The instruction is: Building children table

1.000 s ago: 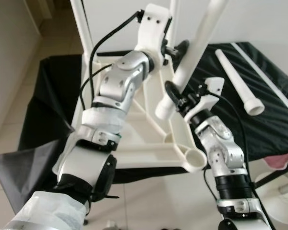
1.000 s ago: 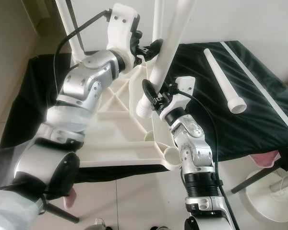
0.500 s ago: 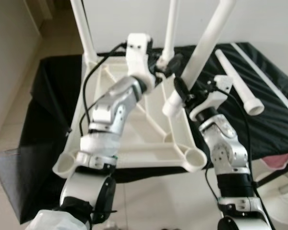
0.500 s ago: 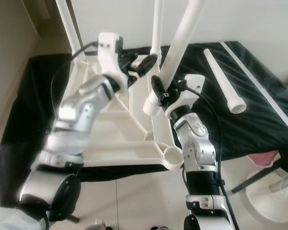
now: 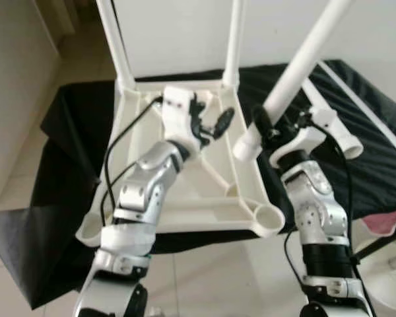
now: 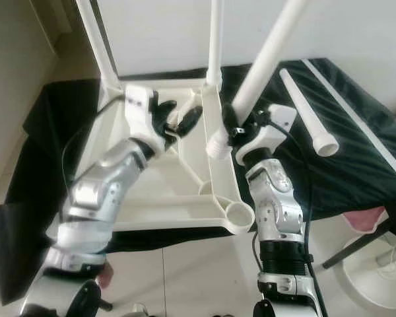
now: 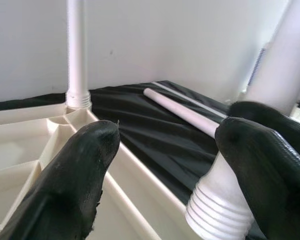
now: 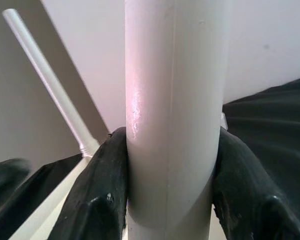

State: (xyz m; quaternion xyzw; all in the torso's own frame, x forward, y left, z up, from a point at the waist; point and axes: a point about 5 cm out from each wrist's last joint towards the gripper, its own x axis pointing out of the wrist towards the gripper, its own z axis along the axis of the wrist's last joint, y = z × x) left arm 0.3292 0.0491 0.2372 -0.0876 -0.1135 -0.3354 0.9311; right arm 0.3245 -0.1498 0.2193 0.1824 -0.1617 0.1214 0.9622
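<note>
White children's table frame point(image 5: 185, 211) lies upside down on a black cloth point(image 5: 72, 132), underside ribs up, so the corner sockets face up for the legs. Two legs already stand upright in the far corners: far left leg point(image 5: 112, 39) and far right leg point(image 5: 235, 39).

Right claw point(image 6: 232, 129) is clamped on a third white leg point(image 5: 297, 72), fingers on both sides of the tube near its lower end; right wrist view confirms the tube pinched tight between the fingers point(image 8: 97, 200). The leg is tilted, top leaning away to the right, ribbed threaded end point(image 7: 217, 207) hanging free above the frame's right rail, not in any socket. Gripped low probably to steer the threaded tip.

Left claw point(image 5: 211, 125) has its fingers apart, holding nothing, hovering over the frame just beside the leg's threaded end; it is moving away from the leg, toward the frame's near side.

Near right socket point(image 5: 269, 218) is open and looks like the target; near left socket point(image 5: 89, 230) is also unfilled. A fourth leg point(image 5: 330, 119) lies loose on the black cloth to the right, well apart from the frame.

Judgement: mid-task, half the legs fitted. Next the tip needs to come down, go vertical over the near right socket, then twist in. Risk: a tilted entry cross-threads or jams.
</note>
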